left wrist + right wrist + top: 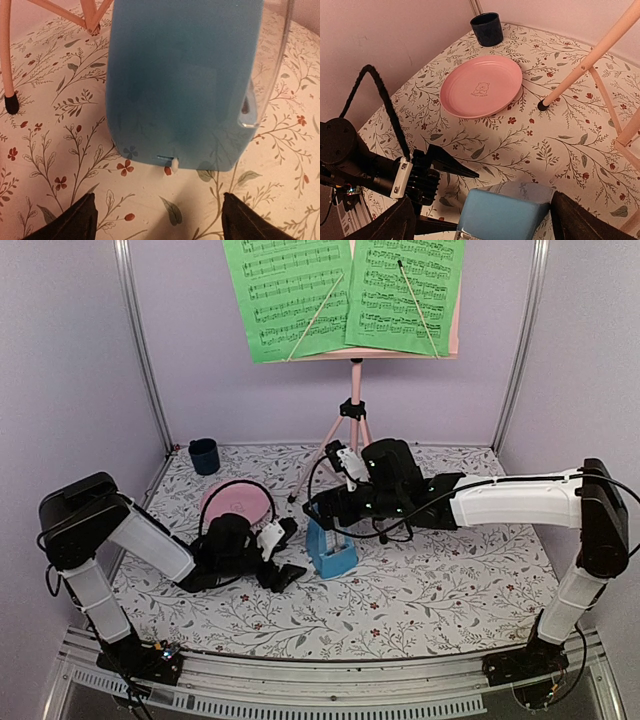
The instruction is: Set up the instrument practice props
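Note:
The pink tripod music stand (353, 415) stands at the back centre. Two green sheet-music pages (345, 290) rest side by side on its desk. The small blue pyramid metronome (331, 552) stands upright on the cloth in front of the stand. My left gripper (292, 552) is open, low on the cloth just left of it. In the left wrist view the metronome (185, 85) fills the frame beyond the spread gripper (160, 222). My right gripper (325, 515) is open above the metronome. Its jaws straddle the metronome's top (500, 215) in the right wrist view, with a gap on the left side.
A round pink disc (237, 505) lies left of the metronome, behind my left arm. A small dark blue cup (204, 455) stands in the back left corner. The stand's legs (580, 67) reach onto the cloth near the disc. Walls close three sides.

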